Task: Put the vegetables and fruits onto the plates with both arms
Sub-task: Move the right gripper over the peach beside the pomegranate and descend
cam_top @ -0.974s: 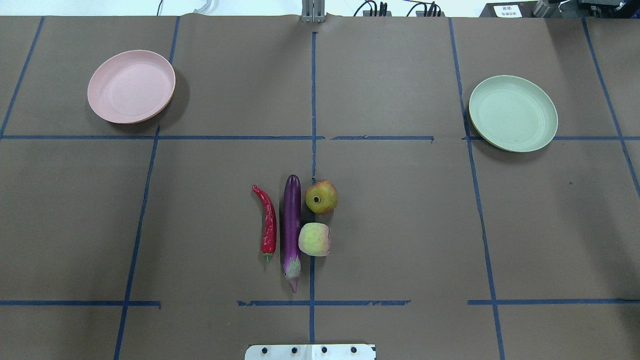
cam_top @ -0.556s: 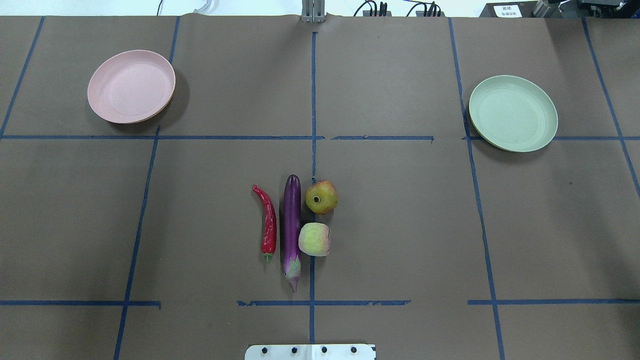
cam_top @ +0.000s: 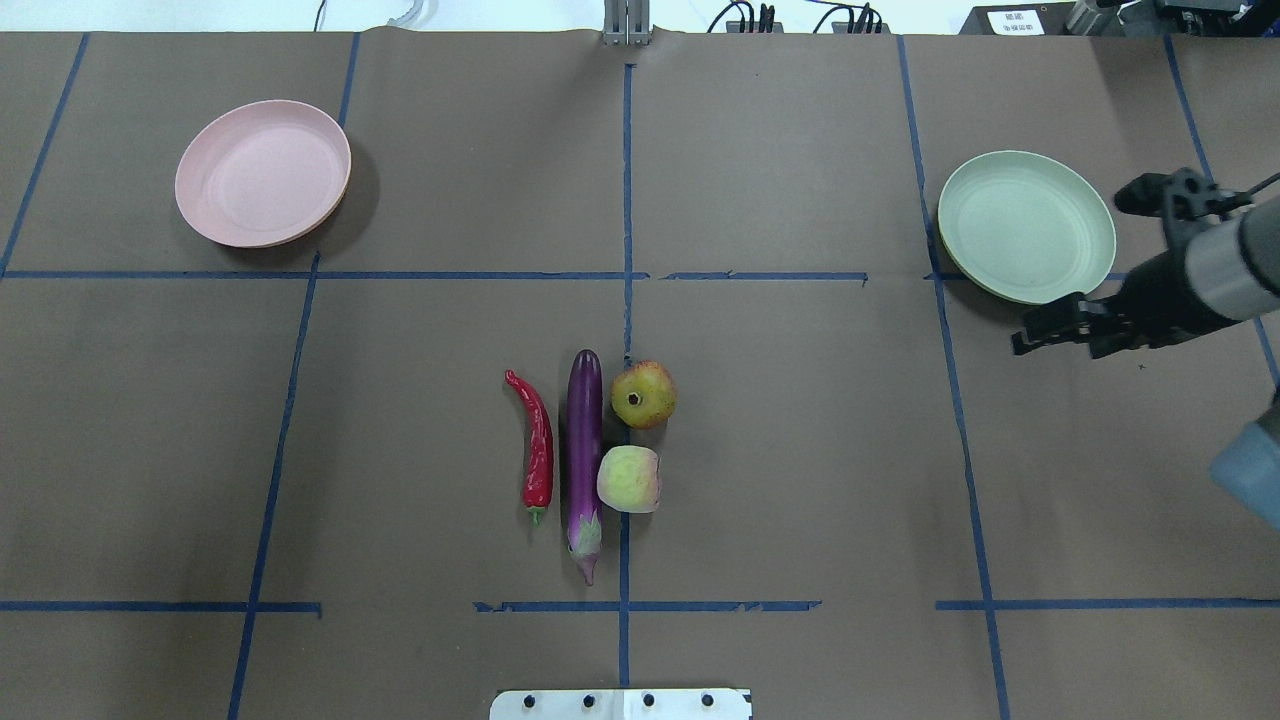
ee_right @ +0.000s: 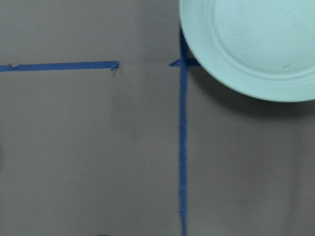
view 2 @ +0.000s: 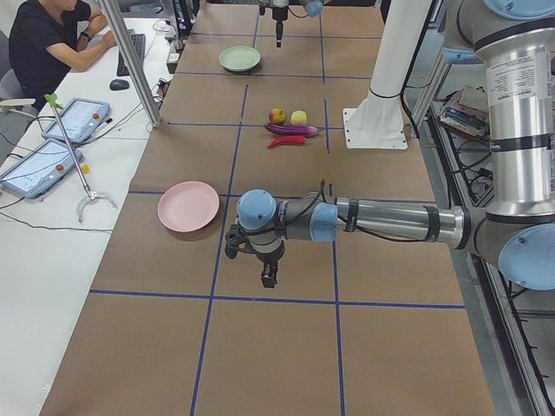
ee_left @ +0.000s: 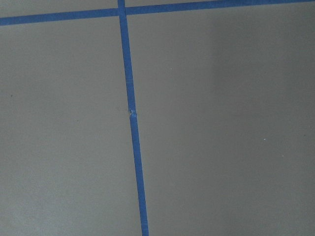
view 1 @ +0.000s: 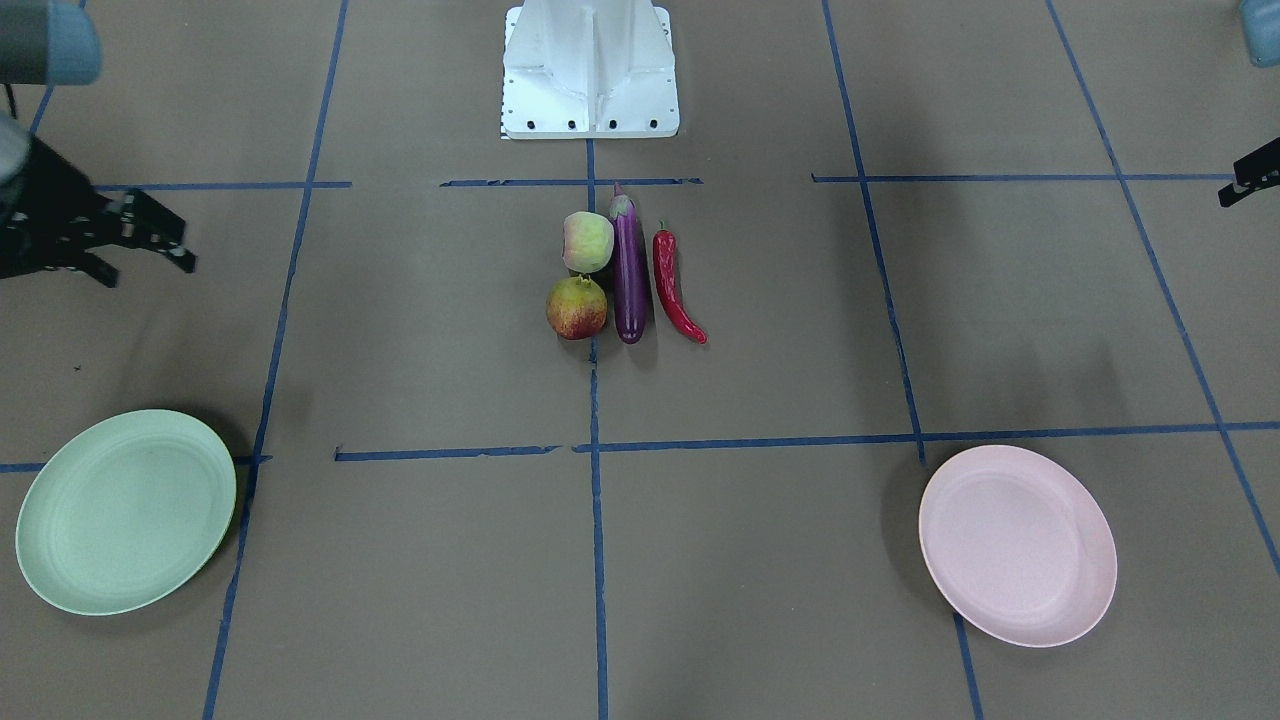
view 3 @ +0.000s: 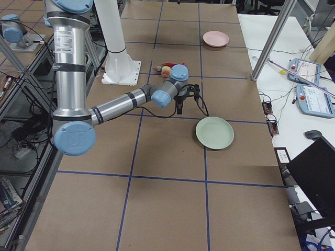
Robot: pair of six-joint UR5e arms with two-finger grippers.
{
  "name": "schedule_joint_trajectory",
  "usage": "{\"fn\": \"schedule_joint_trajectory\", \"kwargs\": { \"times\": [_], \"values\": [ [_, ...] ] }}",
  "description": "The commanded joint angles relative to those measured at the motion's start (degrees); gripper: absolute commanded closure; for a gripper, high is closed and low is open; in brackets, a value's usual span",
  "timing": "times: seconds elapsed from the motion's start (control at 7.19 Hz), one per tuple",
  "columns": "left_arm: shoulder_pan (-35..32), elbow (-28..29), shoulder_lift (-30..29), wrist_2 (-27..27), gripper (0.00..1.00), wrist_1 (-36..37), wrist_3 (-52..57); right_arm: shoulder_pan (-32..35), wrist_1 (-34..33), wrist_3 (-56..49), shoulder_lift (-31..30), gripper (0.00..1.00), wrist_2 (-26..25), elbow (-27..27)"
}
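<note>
A purple eggplant [cam_top: 584, 450] lies at the table's middle. A red chili pepper [cam_top: 540, 450] lies on its left. A red-yellow fruit [cam_top: 643, 394] and a pale green-yellow fruit [cam_top: 629, 479] sit on its right. The pink plate [cam_top: 262, 172] is far left and the mint green plate [cam_top: 1026, 226] far right; both are empty. My right gripper [cam_top: 1035, 330] hovers open and empty just in front of the green plate. My left gripper [view 2: 269, 277] is outside the overhead view, low over bare table near the pink plate [view 2: 188, 205]; it is empty, but I cannot tell whether it is open or closed.
The white base pedestal [view 1: 590, 70] stands at the robot's edge behind the produce. Blue tape lines [cam_top: 626, 200] grid the brown table. An operator [view 2: 52, 43] sits beside tablets at a side table, and a metal post [view 2: 130, 61] stands at the table's edge.
My right arm has come into the overhead view from the right edge and now sits by the green plate. The produce and plates have not moved.
</note>
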Motion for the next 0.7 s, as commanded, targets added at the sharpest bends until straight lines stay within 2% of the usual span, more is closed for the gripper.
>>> {"fn": "schedule_joint_trajectory", "kwargs": {
  "times": [0.0,0.14,0.28,0.42,0.56],
  "values": [
    [0.41,0.09,-0.32,0.05,0.00,-1.30,-0.19,-16.01,-1.03,20.27,10.60,0.00,-12.71,-0.19],
    [0.41,0.35,-0.33,-0.03,0.00,-1.58,-0.10,-20.61,-6.78,24.43,16.57,0.00,-17.03,-0.45],
    [0.50,0.44,-0.33,-0.12,0.00,-1.58,0.07,-25.00,-17.45,26.73,24.81,0.00,-21.42,-2.37],
    [1.54,0.88,-0.41,-3.43,0.00,-1.67,-0.10,-27.66,-22.61,27.45,32.46,0.00,-25.56,-7.61],
    [1.64,1.05,-0.41,-4.85,0.00,-1.75,-0.10,-28.73,-22.66,27.90,34.54,0.00,-25.95,-11.58]
  ]
}}
